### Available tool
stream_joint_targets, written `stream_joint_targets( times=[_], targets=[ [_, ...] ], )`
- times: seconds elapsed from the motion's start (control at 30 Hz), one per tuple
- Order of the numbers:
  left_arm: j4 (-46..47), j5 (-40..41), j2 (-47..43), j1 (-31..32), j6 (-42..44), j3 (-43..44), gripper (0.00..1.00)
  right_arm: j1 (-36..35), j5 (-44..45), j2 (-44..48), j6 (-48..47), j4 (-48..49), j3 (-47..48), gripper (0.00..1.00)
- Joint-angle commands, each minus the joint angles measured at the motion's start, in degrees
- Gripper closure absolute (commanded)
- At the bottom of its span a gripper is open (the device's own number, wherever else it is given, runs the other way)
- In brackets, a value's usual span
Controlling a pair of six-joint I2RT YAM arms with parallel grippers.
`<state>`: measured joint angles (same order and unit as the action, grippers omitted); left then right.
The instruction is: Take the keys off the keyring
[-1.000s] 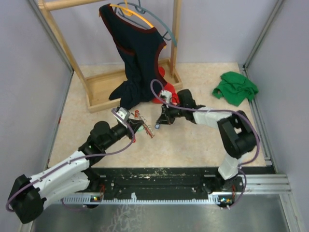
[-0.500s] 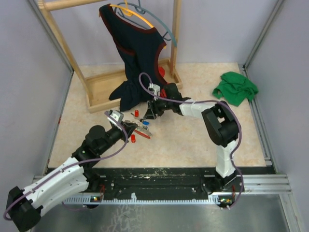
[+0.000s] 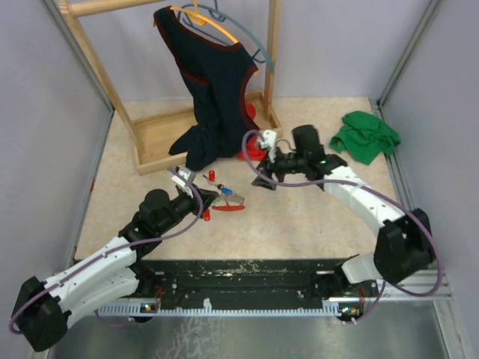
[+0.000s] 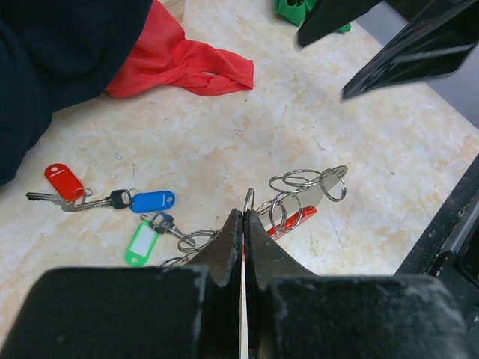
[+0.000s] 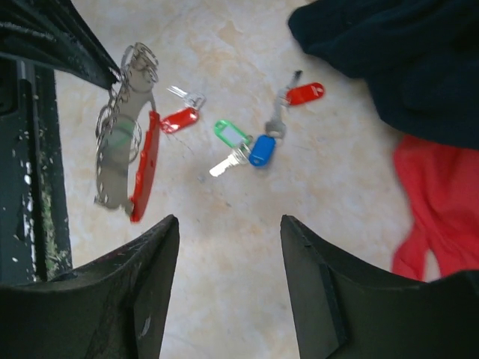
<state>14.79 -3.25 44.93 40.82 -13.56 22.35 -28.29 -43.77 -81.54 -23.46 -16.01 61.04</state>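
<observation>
Top view, left gripper (image 3: 209, 200): was seen clamped on the keyring (image 3: 230, 200), which was held out at its 3 o'clock.
Top view, keys (image 3: 224, 191): a red tag and a blue tag were made out on the table (image 3: 299, 224) at 11 to 12 o'clock of the keyring. The other keys were too small to tell.
Top view, right gripper (image 3: 263, 179): was placed at 2 o'clock of the keyring, apart from it. Its opening could not be judged here.
Top view, cloths: a red cloth (image 3: 253, 149) was seen at 12 o'clock of the right gripper, and a green cloth (image 3: 364, 134) at 2 o'clock.
Left wrist view, left gripper: its fingers (image 4: 224, 250) were pressed together on a wire ring of the keyring. The other rings and a red strip were fanned out at 2 to 3 o'clock.
Left wrist view, keys: red, blue and green tags were clustered on the table at 9 to 10 o'clock of the fingertips. Whether any was joined to the keyring could not be told.
Right wrist view, right gripper: its fingers (image 5: 142, 299) were spread wide, with nothing between them.
Right wrist view, keyring: was seen at 10 o'clock, a silvery strip with rings beside a red strip.
Right wrist view, keys: two red tags, one green and one blue were laid on the table at 12 o'clock.
</observation>
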Motion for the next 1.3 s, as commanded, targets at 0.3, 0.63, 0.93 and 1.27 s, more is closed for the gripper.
stream_joint_targets(
  times=[0.3,0.63,0.93,1.27],
  targets=[
    [2.24,0.79,7.57,-11.11,-14.60,2.38,1.00,22.58,-10.67,20.80,-6.52,-11.31,-0.94,0.25],
    [-9.69,14.90,-0.93,-22.97,-25.77,-1.42,1.00,22.58,-13.07,21.37,-5.45,-10.69,-1.96,0.25],
    [-26.16,28.65,3.94,-24.38,-36.82,5.26,0.93,22.58,-13.75,21.33,-5.01,-10.43,-2.22,0.25],
    [-37.31,26.16,0.69,-24.38,-36.88,15.45,0.35,22.58,-13.21,20.75,-4.84,-10.58,-1.94,0.25]
  ],
)
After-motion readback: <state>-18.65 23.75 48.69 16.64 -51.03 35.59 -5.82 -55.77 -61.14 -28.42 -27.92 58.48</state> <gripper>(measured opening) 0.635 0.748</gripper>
